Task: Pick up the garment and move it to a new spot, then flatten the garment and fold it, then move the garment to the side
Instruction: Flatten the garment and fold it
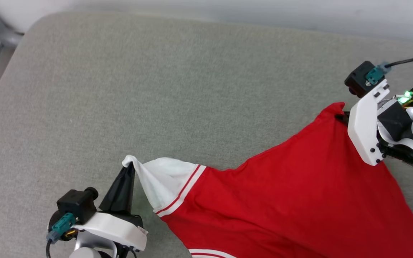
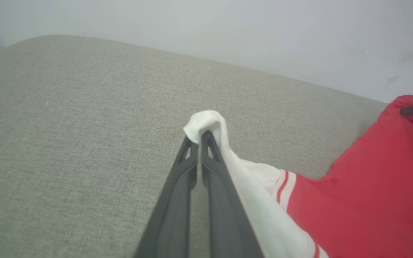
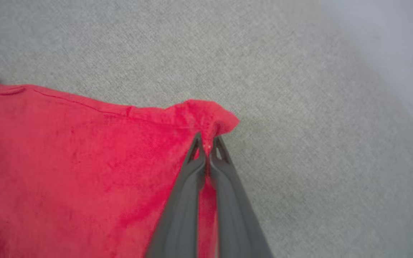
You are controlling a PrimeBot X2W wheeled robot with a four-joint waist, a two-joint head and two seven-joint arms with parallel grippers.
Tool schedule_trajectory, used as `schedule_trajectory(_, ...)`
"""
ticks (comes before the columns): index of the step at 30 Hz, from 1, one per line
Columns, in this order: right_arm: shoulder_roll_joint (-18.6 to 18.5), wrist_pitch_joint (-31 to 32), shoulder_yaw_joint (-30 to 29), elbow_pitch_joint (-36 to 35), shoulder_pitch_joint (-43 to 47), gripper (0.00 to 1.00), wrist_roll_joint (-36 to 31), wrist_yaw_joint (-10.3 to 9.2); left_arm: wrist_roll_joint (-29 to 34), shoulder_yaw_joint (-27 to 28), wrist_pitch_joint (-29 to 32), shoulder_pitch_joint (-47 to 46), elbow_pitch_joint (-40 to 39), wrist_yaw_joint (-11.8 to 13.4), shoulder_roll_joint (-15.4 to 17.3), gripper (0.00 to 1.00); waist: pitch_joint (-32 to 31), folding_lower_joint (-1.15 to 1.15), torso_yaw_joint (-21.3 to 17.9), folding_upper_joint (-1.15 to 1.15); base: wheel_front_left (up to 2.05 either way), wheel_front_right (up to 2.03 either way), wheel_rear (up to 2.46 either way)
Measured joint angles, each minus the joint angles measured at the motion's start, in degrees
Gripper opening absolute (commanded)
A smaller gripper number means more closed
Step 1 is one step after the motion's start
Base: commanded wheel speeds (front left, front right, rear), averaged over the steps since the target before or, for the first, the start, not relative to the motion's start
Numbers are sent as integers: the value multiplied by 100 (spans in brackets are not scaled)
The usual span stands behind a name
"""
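left pincer (image 2: 200, 138): soft white sleeve (image 1: 163, 179) | right pincer (image 3: 208, 143): red garment (image 3: 66, 161) corner

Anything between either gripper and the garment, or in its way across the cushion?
Nothing visible: left gripper grips the garment by a white sleeve, right gripper by a red corner; no obstacle on the cushion.

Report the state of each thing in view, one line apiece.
Red jersey T-shirt with white, stripe-trimmed sleeves: stretched between both grippers over the grey fabric cushion.
Left gripper: shut on the white sleeve tip.
Right gripper: shut on a red corner of the shirt.
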Motion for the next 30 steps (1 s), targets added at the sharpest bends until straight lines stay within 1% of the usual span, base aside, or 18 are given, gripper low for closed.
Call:
schedule_trajectory(8,-176,-898,-201,-238,311,0,252,0,49,76,271,119,-467,102,324,0,-624,0,-253,0,0,0,0)
schedule_trajectory(12,-261,-1325,-564,-366,475,0,315,0,70,176,401,104,-814,154,501,0,-910,0,-361,0,0,0,0)
schedule_trajectory(15,-305,-1583,-927,-474,580,0,343,0,96,249,511,-71,-1035,157,641,0,-1070,0,-452,0,0,0,0)
schedule_trajectory(17,-333,-1706,-1156,-536,629,0,312,0,107,303,579,-292,-1183,155,708,0,-1131,0,-516,0,0,0,0)
schedule_trajectory(18,-337,-1797,-1408,-627,686,0,281,-1,108,334,646,-553,-1305,142,764,0,-1171,0,-573,0,0,0,0)
schedule_trajectory(21,-331,-1920,-1820,-792,699,0,183,0,168,367,760,-1043,-1475,91,878,0,-1178,0,-654,0,0,0,0)
schedule_trajectory(25,-250,-1964,-2365,-1051,678,0,2,0,194,393,958,-1855,-1651,-19,984,0,-1108,0,-742,0,0,0,0)
schedule_trajectory(30,-73,-1911,-2998,-1426,547,0,-234,0,188,382,1224,-2895,-1701,-153,1017,0,-952,0,-823,0,0,0,0)
